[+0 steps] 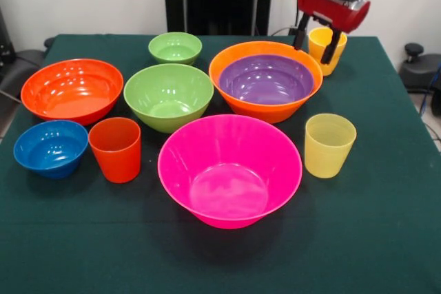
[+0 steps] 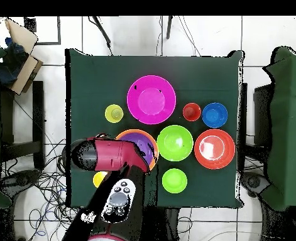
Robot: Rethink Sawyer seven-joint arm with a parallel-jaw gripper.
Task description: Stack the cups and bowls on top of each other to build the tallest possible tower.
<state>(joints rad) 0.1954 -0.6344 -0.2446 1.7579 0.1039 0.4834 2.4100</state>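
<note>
Arm reached down over the far right corner of the green cloth table (image 1: 386,239).

The gripper (image 1: 316,38) hung with its black fingers spread wide in front of a yellow cup (image 1: 326,49), gripping nothing. Just left sat the tower (image 1: 265,80): a shallow purple bowl (image 1: 267,78) nested in the glossy orange bowl (image 1: 275,109). Other smooth plastic bowls and cups stood apart.

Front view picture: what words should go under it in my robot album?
The robot's tool hovers in front of a yellow cup beside the purple bowl nested in the orange bowl, other bowls waiting unstacked.
</note>
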